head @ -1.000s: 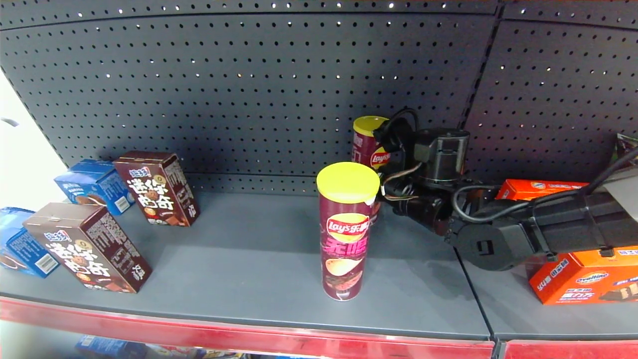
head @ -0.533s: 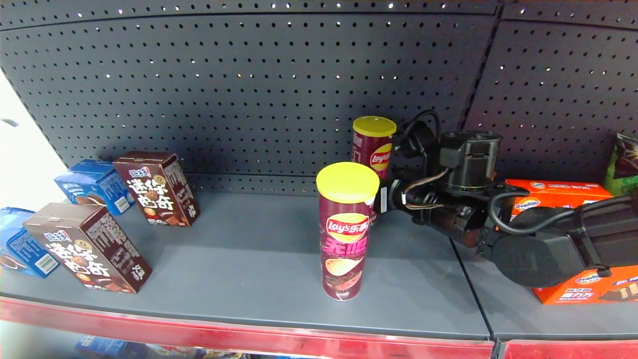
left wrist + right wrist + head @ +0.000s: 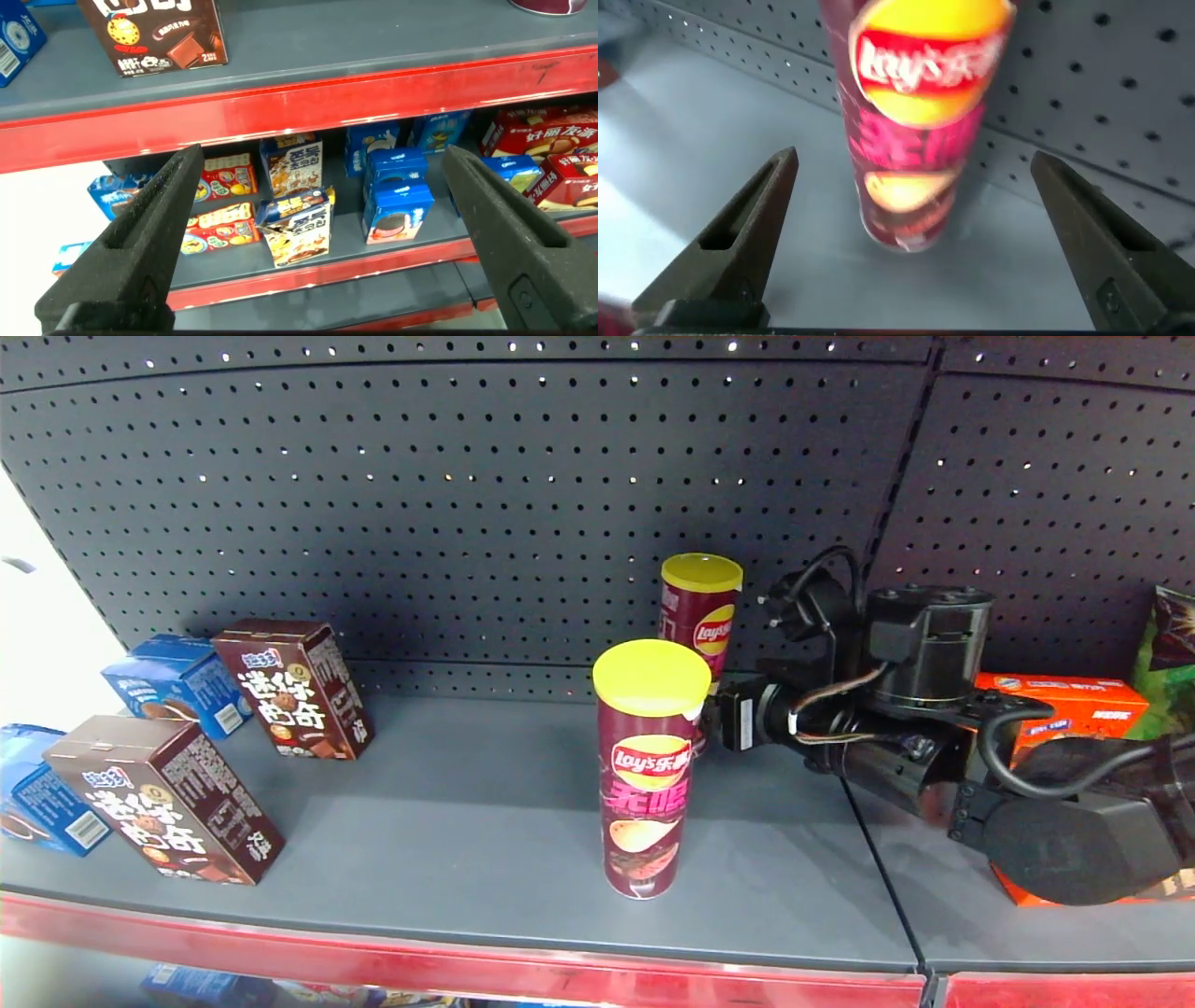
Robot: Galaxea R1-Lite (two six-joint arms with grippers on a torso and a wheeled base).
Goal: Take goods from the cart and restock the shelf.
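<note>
right gripper [image 3: 913, 159]: jaws wide, holding nothing
rear can [image 3: 700, 602]: upright at shelf [image 3: 448, 821] back, frame centre (free of both jaws)
risk: arm swing could clip front can [image 3: 647, 775], toppling it

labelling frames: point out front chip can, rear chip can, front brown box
front chip can [image 3: 649, 775], head view, label middle
rear chip can [image 3: 698, 611], head view, upper body
front brown box [image 3: 173, 807], head view, front face
</note>
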